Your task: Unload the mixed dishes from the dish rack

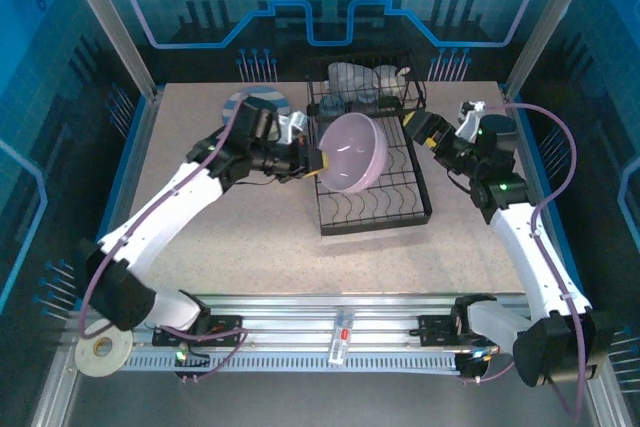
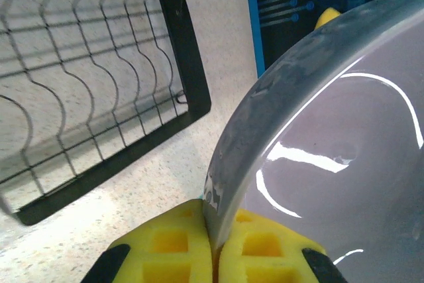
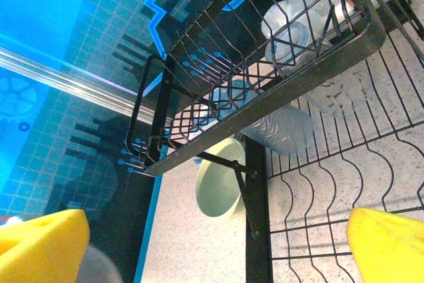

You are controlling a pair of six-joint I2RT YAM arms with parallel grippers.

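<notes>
left gripper (image 2: pixel 213 243) clamped on the rim of the lavender bowl (image 2: pixel 331 164), which i hold tilted over the dish rack (image 1: pixel 376 228); right gripper (image 1: pixel 432 131) apart. risk: so thin a rim pinch may let the bowl pivot and drop.

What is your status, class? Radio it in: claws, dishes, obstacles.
Left claw shut on lavender bowl rim, bowl over dish rack. Right claw open, empty, beside rack. Clear cups not yet unloaded.

The lavender bowl (image 2: pixel 331 150) runs off the left wrist view (right side). A post of the dish rack (image 3: pixel 257 243) hides part of the pale green bowl (image 3: pixel 213 190).
</notes>
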